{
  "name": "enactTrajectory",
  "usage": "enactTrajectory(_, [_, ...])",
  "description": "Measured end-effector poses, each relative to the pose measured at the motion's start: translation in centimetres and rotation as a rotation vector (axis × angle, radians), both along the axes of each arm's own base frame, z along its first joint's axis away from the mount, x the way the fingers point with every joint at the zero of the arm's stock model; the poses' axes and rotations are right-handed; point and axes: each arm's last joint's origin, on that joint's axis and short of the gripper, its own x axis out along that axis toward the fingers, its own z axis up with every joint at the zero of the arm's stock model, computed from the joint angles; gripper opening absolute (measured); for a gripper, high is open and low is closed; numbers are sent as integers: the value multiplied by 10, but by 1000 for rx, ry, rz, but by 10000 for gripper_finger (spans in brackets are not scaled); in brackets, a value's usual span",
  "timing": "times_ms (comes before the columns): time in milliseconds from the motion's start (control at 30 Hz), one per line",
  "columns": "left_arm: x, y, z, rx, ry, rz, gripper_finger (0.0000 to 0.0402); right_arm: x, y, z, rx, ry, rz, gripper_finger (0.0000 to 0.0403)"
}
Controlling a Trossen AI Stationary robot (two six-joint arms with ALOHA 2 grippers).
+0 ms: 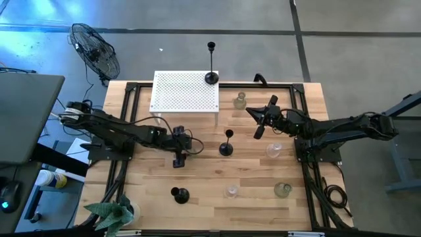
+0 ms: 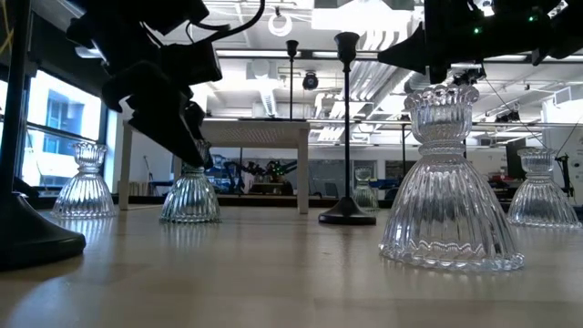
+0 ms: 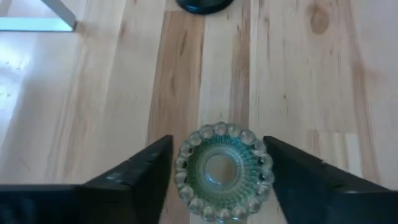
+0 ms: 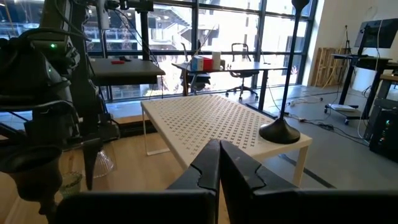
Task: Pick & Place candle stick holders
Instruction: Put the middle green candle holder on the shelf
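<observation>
Basically left claw [image 3: 217,180] sat wide open straddling a green glass holder [image 3: 222,171], nothing gripped, lined up to grab; right claw [image 4: 219,163] closed, empty.

White perforated table [image 1: 184,92] on wooden tabletop [image 1: 210,178]; black fan [image 1: 95,49] on floor; plant [image 1: 115,214] at corner.

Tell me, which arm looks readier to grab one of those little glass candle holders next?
Probably the left. The left gripper is open, its fingers either side of a pale-green glass holder. The right gripper is shut and raised, facing the white perforated table.
</observation>
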Motion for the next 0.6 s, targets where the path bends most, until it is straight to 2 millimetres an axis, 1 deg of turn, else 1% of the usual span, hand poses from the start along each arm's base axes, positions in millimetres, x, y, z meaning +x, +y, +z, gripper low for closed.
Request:
enactTrajectory(133, [1,0,1,14,-12,-12,165,0,0,0,0,0,0,2])
enactTrajectory(300, [1,-1,2,-12,-19,-36,163,0,0,0,0,0,0,1])
enactTrajectory(367, [-1,-2,7,-45,-32,-62,163,0,0,0,0,0,0,1])
enactTrajectory(467, [-2,-4,27,-96,-53,-102,163,0,0,0,0,1,0,1])
enactTrajectory(600, [-1,-10,69,-113,-96,-126,163,0,0,0,-3,3,0,2])
